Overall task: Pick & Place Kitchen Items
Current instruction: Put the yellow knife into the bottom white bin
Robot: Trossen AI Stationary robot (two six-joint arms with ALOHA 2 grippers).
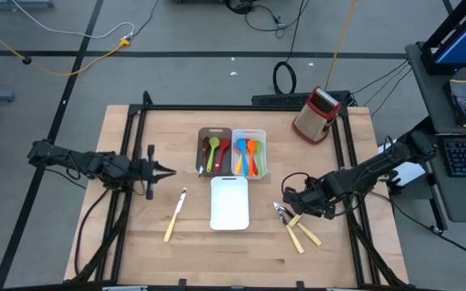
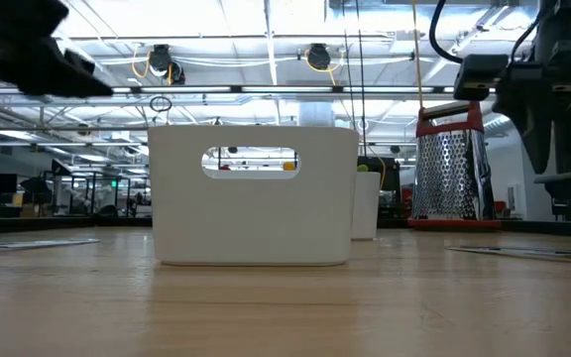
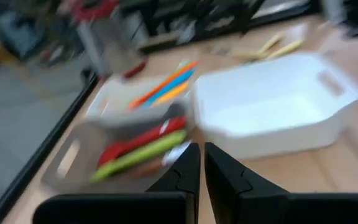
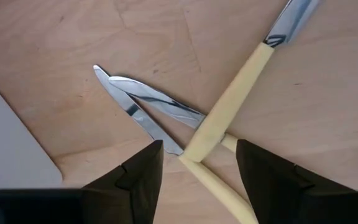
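My right fingers (image 4: pixel 143 180) stood wide apart, holding nothing, poised directly over a small heap of cream-handled knives (image 4: pixel 219 121) lying crossed on the bare wood of the table (image 1: pixel 136 242). In my right wrist view two blades pointed out from the crossing, side by side, while a third knife lay over them at an angle with its cream handle on top. From above, my right gripper (image 1: pixel 285 202) sat at that heap, just off the right side of the empty white tray (image 1: pixel 230 203).

My left fingers (image 3: pixel 185 177) were pressed together, gripping nothing. My left gripper (image 1: pixel 167 170) hung to the left of the dark-brown tray (image 1: pixel 214 132), its tips aimed toward it. That tray held red, green and brown utensils (image 1: pixel 215 152); the white tray beside it (image 1: pixel 260 134), touching it, held blue, orange and red spoons (image 1: pixel 248 156). One more cream-handled knife (image 1: pixel 175 215) lay alone on the wood, left of the empty white tray and near my left gripper. The red-and-metal box grater (image 1: pixel 315 113) stood at the far right part of the table, well apart from the trays.
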